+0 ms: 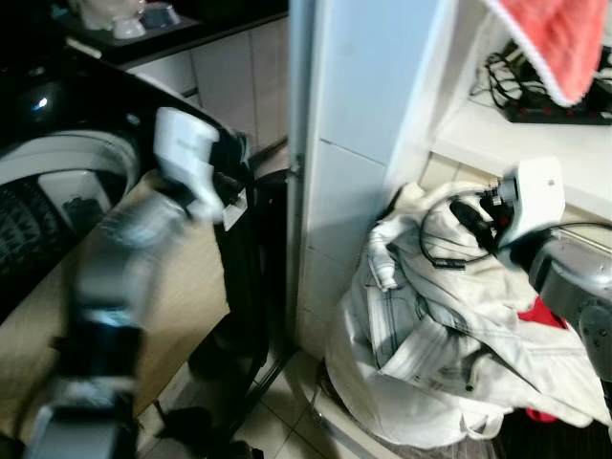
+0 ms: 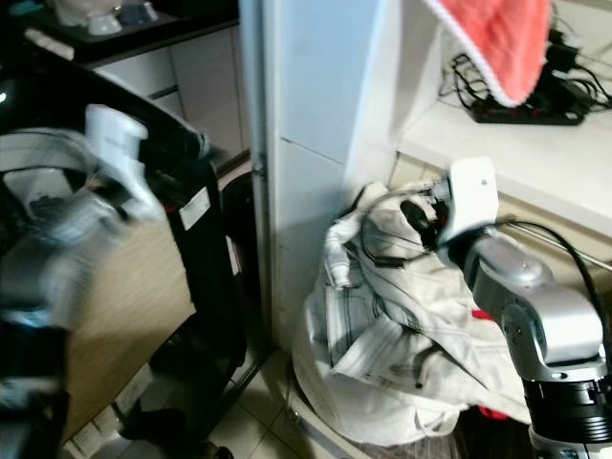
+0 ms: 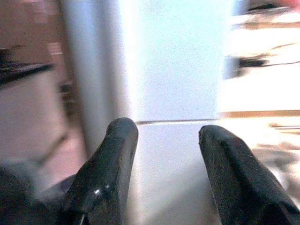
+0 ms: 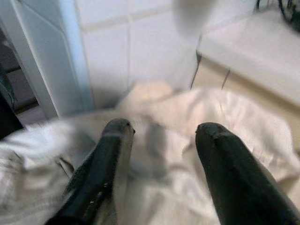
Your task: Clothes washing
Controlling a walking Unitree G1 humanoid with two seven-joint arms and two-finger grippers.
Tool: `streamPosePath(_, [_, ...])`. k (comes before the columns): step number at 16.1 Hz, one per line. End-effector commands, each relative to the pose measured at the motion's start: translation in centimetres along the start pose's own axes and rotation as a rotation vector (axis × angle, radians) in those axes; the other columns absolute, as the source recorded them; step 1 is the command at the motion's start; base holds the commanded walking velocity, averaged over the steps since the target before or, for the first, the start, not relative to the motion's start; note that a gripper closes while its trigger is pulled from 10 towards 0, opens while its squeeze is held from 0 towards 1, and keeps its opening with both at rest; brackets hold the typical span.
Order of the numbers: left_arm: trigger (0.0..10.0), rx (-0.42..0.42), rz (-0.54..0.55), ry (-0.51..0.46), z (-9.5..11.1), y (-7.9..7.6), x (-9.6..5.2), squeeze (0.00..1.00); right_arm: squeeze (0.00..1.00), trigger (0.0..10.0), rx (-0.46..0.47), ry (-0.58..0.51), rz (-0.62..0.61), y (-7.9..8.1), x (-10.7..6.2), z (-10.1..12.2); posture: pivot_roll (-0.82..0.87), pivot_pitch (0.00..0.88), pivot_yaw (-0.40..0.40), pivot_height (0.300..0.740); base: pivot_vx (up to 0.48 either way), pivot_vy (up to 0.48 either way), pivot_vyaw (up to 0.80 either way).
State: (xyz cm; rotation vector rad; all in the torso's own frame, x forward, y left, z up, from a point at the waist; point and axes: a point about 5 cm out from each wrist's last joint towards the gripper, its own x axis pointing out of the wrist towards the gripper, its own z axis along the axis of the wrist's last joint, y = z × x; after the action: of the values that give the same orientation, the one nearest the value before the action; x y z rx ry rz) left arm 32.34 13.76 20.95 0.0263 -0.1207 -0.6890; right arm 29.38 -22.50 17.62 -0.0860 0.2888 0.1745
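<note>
Laundry waits low beside the white tiled pillar [image 1: 354,143]: a heap of pale cream striped garments [image 1: 430,335]. My right hand [image 4: 159,140] hovers over it, fingers wide and empty. I should sink deep before pinching; my left hand [image 3: 164,140], also wide, moves near the black washing machine [image 1: 57,182].

A tall white tiled pillar [image 1: 368,143] stands in the middle. To its right, a white shelf [image 1: 507,143] holds a black power strip [image 2: 521,113] with tangled black cables [image 1: 497,76]. Far left, white dishes [image 1: 124,17] sit on a dark surface [image 1: 182,33].
</note>
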Motion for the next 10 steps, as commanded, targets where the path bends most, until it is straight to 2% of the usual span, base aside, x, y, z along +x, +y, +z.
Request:
streamPosePath(1, [10.0, -0.03, -0.092, -0.003, -0.1, -1.9, 0.3, 0.0, 1.0, 10.0, -0.001, -0.007, 0.016, -0.3, 0.3, -0.4, -0.09, 0.0, 0.026, 0.74, 0.0, 0.0, 0.0])
streamPosePath(3, [10.0, -0.087, -0.246, 0.017, -0.7, -4.6, 0.2, 0.0, 1.0, 10.0, -0.023, 0.017, 0.06, -1.0, 1.2, -2.1, -0.09, 0.0, 0.034, 0.74, 0.0, 0.0, 0.0])
streamPosePath(5, [10.0, -0.093, -0.313, 0.055, -1.2, -5.6, -0.2, 0.0, 1.0, 10.0, -0.055, 0.033, 0.073, -1.4, 1.9, -3.0, -0.09, 0.0, 0.039, 0.74, 0.0, 0.0, 0.0])
streamPosePath(7, [10.0, -0.084, -0.343, 0.086, -1.7, -6.3, -0.6, 0.0, 1.0, 10.0, -0.039, 0.036, 0.099, -1.7, 3.1, -3.5, -0.1, 0.0, 0.04, 0.74, 0.0, 0.0, 0.0])
streamPosePath(9, [10.0, -0.085, -0.351, 0.108, -1.9, -6.4, -0.8, 0.0, 1.0, 10.0, -0.116, 0.042, 0.157, -1.5, 3.8, -3.6, -0.09, 0.0, 0.038, 0.74, 0.0, 0.0, 0.0])
streamPosePath(10, [10.0, -0.081, -0.364, 0.129, -2.0, -6.4, -1.3, 0.0, 1.0, 10.0, -0.276, 0.066, 0.236, -1.6, 4.7, -3.7, -0.08, 0.0, 0.032, 0.74, 0.0, 0.0, 0.0])
